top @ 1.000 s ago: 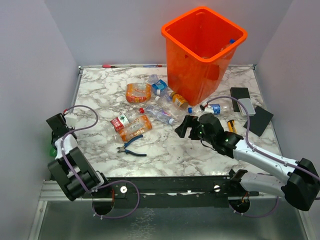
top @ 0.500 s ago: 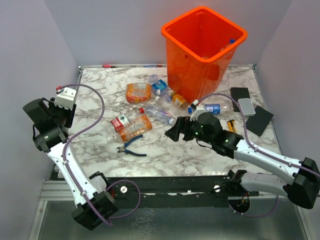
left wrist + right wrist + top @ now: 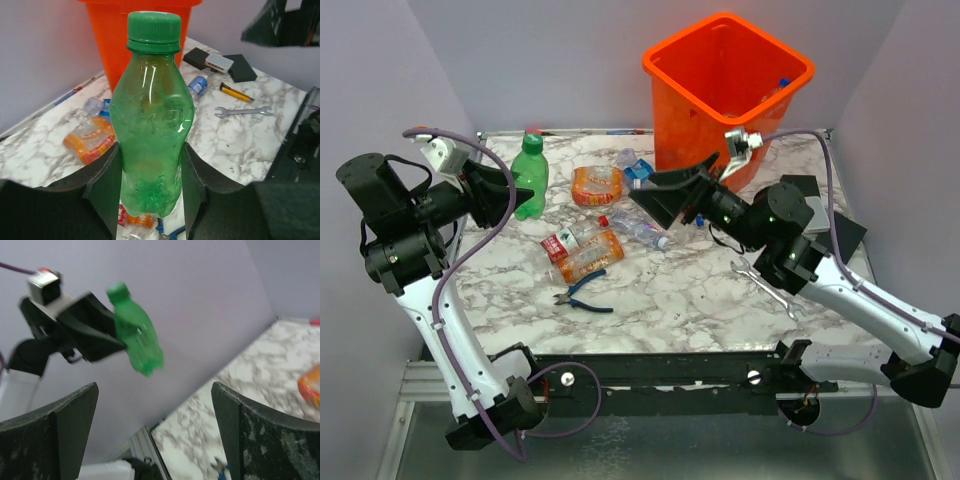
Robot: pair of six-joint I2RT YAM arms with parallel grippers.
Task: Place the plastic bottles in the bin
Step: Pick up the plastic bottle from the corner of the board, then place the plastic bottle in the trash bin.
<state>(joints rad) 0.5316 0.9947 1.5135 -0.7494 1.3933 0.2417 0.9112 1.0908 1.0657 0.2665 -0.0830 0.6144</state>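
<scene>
The left jaws were clamped on the green bottle, up over the desk. The right jaws stood wide apart, empty, near the orange bin.

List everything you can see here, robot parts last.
bin: one, orange, far side of the table
green bottle: one, green cap, held up at the left
clear bottles: at least five, with orange, red or blue labels, mid-table
bottles in bin: count unclear
pliers: one, blue handles, near the front
wrench: one, steel, right of centre
black pads: two, far right
table: one, white marble
left arm: jaws shut on the green bottle
right arm: jaws open, empty
</scene>
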